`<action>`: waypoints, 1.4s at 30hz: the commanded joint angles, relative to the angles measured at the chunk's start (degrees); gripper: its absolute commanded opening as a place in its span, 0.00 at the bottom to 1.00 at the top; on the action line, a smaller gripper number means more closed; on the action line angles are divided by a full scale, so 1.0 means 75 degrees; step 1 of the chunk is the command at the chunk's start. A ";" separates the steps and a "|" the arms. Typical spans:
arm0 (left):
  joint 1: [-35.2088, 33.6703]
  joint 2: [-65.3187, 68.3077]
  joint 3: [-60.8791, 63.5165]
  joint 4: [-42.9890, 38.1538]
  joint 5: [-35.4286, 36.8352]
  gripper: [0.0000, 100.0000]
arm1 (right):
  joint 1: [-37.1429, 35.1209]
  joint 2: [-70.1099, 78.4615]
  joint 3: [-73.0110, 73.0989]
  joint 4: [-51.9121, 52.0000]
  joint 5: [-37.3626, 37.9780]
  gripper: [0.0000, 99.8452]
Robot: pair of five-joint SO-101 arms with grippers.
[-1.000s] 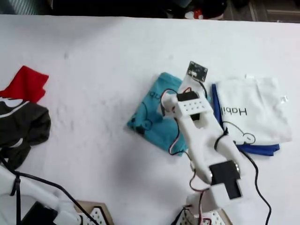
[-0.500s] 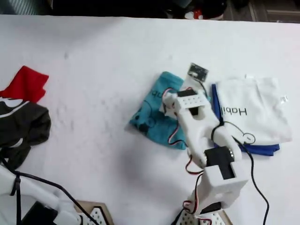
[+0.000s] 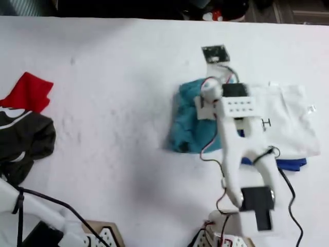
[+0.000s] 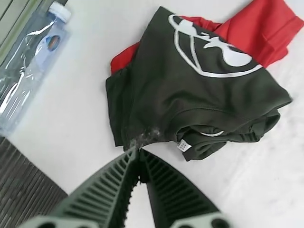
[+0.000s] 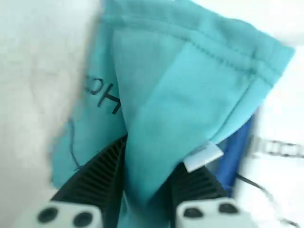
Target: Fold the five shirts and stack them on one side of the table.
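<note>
My right gripper is shut on a fold of the teal shirt, with cloth pinched between its dark fingers. From above, the teal shirt lies bunched against the left edge of the folded white shirt, which rests on a blue shirt. The right arm crosses over them. At the table's left edge a dark shirt with a white graphic lies on a red shirt. My left gripper is shut, empty, just above the dark shirt's hem.
A plastic water bottle lies beside the dark and red shirts. The left arm's cable trails along the front left. The white table stretches bare between the two piles.
The right arm has swung to the right with the teal shirt, dragging and bunching it against the white and blue stack. The left side is unchanged.
</note>
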 commanded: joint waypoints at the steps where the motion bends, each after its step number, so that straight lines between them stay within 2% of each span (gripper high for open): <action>1: 0.0287 -0.0205 -0.0047 -0.0129 -0.0012 0.02 | 0.0627 -0.0651 -0.1242 0.1225 0.1067 0.02; 6: 0.0428 -0.0205 -0.0047 -0.0129 -0.0012 0.02 | 0.1764 -0.0651 -0.2567 0.2374 0.2614 0.02; 11: 0.0428 -0.0205 -0.0047 -0.0129 -0.0012 0.02 | 0.2538 -0.0557 -0.2719 0.2432 0.3786 0.02; 18: 0.0428 -0.0205 -0.0047 -0.0129 -0.0012 0.02 | 0.3429 0.0615 -0.2942 0.1412 0.4396 0.02; 26: 0.0428 -0.0205 -0.0047 -0.0129 -0.0023 0.02 | 0.3792 0.2010 -0.4173 0.1401 0.4642 0.03; 28: 0.0428 -0.0205 -0.0047 -0.0129 -0.0023 0.02 | 0.3839 0.2303 -0.4595 0.1729 0.4618 0.10; 33: 0.0428 -0.0205 -0.0047 -0.0129 -0.0012 0.02 | 0.3921 0.2620 -0.5720 0.2362 0.4583 0.44; 35: 0.0428 -0.0205 -0.0047 -0.0129 -0.0012 0.02 | 0.3874 0.2596 -0.6142 0.2749 0.4583 0.48; 39: 0.0428 -0.0205 -0.0047 -0.0129 -0.0012 0.02 | 0.3698 0.2585 -0.6728 0.3581 0.4595 0.40; 42: 0.0428 -0.0205 -0.0047 -0.0129 -0.0012 0.02 | 0.3698 0.2643 -0.6740 0.3593 0.4595 0.26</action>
